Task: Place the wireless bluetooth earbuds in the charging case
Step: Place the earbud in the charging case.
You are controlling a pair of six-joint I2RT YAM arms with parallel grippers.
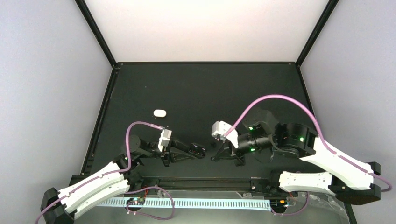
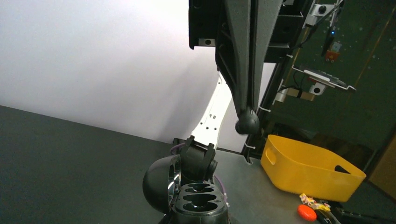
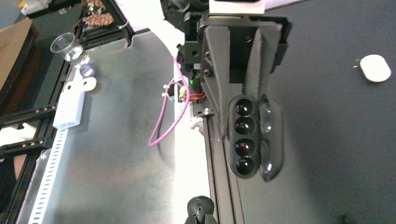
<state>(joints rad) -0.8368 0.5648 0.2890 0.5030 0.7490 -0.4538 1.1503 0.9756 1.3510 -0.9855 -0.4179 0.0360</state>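
L gripper (image 3: 236,100) pinches the open black case (image 3: 245,135). R gripper (image 2: 246,111) is closed on a black bud (image 2: 247,123), 3 o'clock of it. White case (image 1: 159,112) sits at 10 o'clock on the bench (image 1: 210,88).

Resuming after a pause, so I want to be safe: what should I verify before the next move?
1. Open lid on black case: ok.
2. Grip of left end effector on black case: ok.
3. Grip of right end effector on black earbud: ok.
4. Alignment of earbud over wells: not ok, it sits off to one side.
5. Free wells: ok, both empty.
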